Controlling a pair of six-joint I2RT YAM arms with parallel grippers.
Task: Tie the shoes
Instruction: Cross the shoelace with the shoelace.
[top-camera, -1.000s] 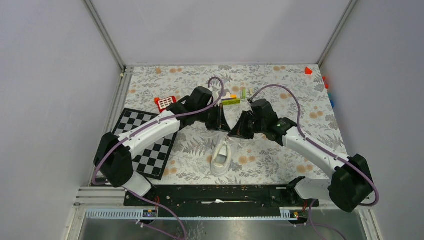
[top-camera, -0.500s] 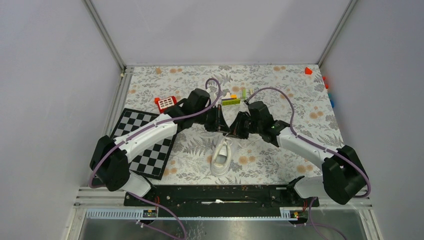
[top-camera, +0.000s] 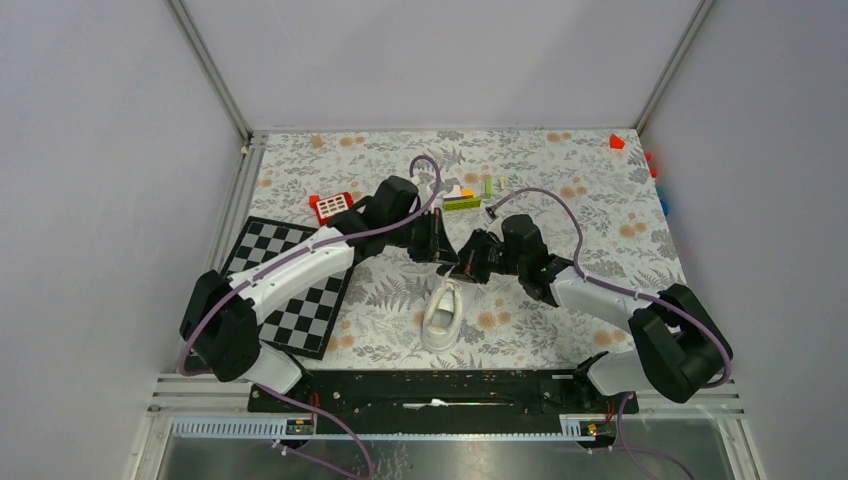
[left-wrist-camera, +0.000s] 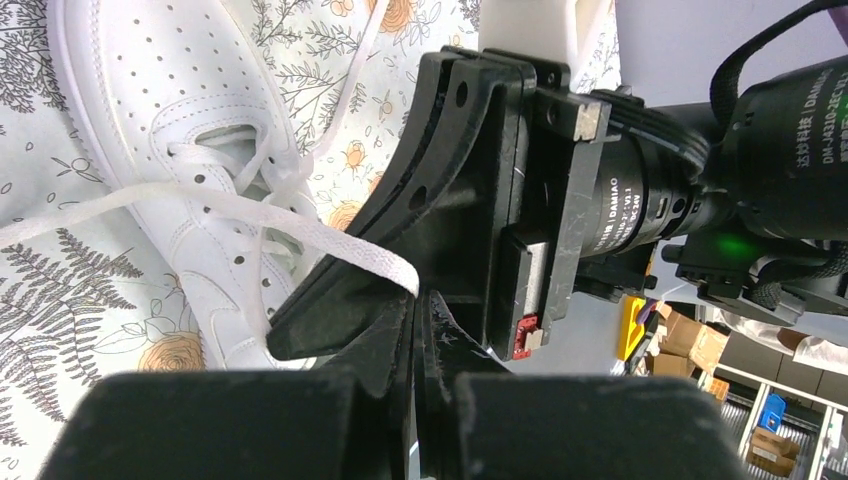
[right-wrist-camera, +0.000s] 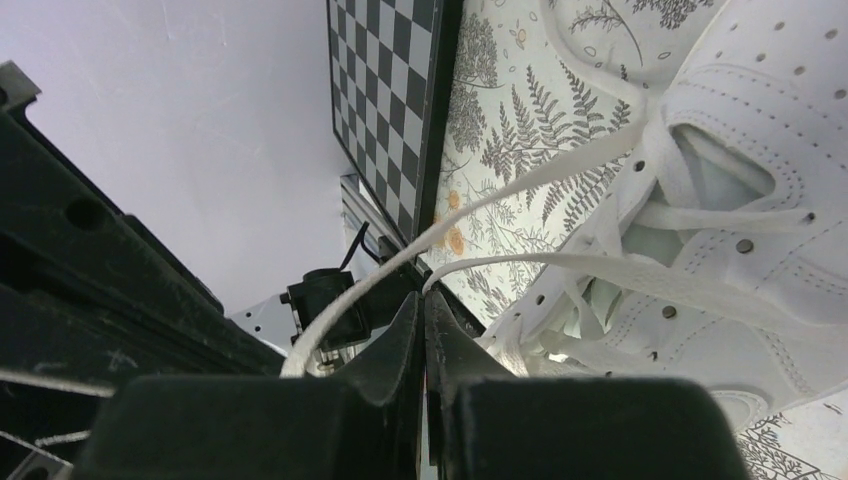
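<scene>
Slippage is what I worry about first. The left fingers (left-wrist-camera: 385, 350) are pressed together with only the very end of one of the laces (left-wrist-camera: 150, 205) caught at their tips, so I think any tug to draw that strand across could pull it free. The right fingers (right-wrist-camera: 395, 345) are likewise closed. They pinch another strand near its end, right at their tips, which looks no safer a hold. The sneaker (top-camera: 443, 312) sits sole down on the floral counter (top-camera: 560, 200), just on the near side of the two wrists, with both strands stretched from its eyelets up to the pinches. Nothing holds it down, so a hard pull could drag or tip it rather than tighten anything. Collision is my other concern. From the left wrist camera the right arm's wrist housing fills most of the view, just beside my left fingers. Crossing the strands from here means passing one wrist around the other with almost no room. If the two pinches bump, I'd expect one of the holds to give, and I'd have to pick that end up off the counter again.
</scene>
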